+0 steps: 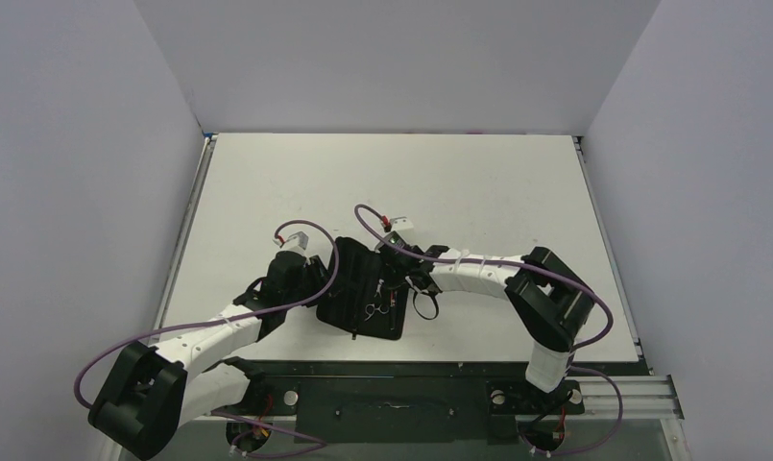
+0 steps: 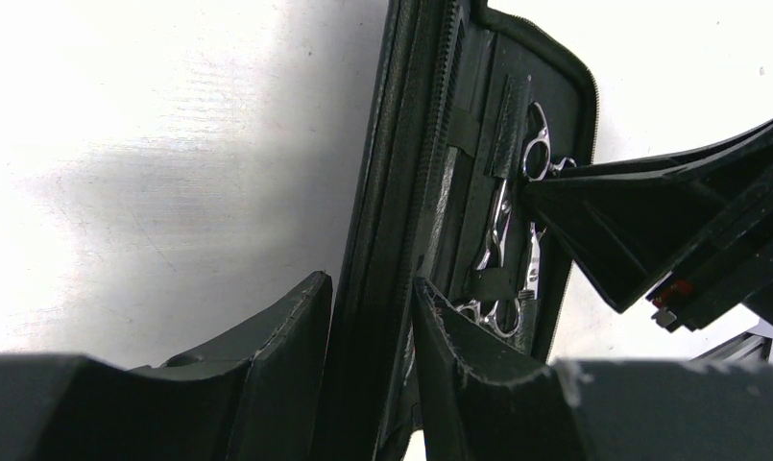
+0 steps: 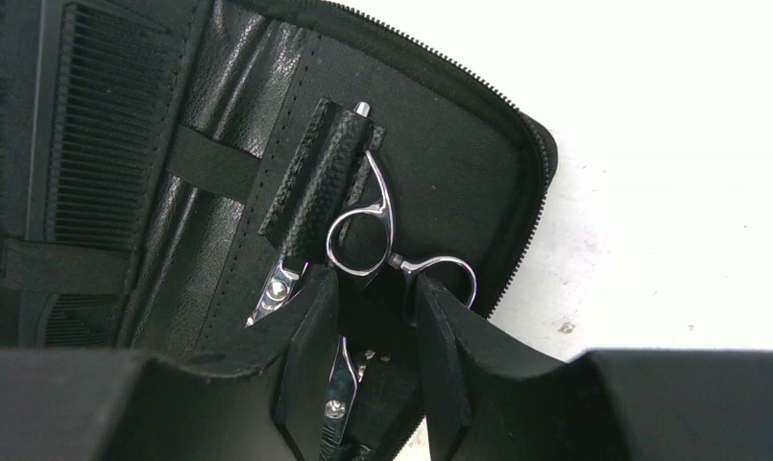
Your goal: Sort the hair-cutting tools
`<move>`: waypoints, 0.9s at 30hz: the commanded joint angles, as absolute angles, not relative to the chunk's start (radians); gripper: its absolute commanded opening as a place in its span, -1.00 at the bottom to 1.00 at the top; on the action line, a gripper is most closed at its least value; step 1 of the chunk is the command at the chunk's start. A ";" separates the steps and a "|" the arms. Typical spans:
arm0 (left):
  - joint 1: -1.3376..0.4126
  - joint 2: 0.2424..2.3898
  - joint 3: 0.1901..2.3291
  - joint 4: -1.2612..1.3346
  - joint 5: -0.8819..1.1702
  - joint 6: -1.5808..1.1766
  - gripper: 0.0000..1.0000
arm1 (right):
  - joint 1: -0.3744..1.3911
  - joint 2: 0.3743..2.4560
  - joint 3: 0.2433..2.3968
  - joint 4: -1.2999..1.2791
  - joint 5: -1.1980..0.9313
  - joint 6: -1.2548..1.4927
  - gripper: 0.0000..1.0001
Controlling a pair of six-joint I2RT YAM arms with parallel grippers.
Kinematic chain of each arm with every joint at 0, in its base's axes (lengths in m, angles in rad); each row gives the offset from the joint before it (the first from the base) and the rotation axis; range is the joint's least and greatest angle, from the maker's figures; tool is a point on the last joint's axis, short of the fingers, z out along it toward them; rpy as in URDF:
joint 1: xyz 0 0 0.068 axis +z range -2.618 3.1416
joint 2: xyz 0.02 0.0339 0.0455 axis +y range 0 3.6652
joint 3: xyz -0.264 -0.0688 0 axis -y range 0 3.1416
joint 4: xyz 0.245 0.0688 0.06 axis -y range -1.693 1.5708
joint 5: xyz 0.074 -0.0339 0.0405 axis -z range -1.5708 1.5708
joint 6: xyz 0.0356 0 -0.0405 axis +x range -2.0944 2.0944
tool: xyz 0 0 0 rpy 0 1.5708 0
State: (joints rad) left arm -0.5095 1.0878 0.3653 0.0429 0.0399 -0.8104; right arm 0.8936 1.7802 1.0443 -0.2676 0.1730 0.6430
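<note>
- Top external view: an open black zip case [image 1: 358,288] lies on the white table [image 1: 478,192] between the two arms.
- Left wrist view: the left gripper [image 2: 371,281] pinches the case's raised edge between its fingers.
- Right wrist view: the right gripper [image 3: 374,279] straddles the silver scissors [image 3: 386,204], which sit in a sleeve inside the case. Whether it pinches them cannot be told.
- The black comb [image 3: 104,134] sits under a band inside the same case, apart from the scissors.
</note>
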 commanded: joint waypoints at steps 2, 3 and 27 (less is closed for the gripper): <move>-0.509 1.079 0.370 0.097 0.060 -0.822 -0.33 | 0.931 1.789 1.075 -0.327 0.115 0.657 -0.33; -0.509 1.077 0.369 0.094 0.059 -0.823 -0.33 | 0.930 1.776 1.074 -0.337 0.132 0.658 -0.30; -0.508 1.005 0.354 0.048 0.052 -0.827 -0.33 | 0.855 1.735 1.102 -0.328 0.089 0.654 -0.22</move>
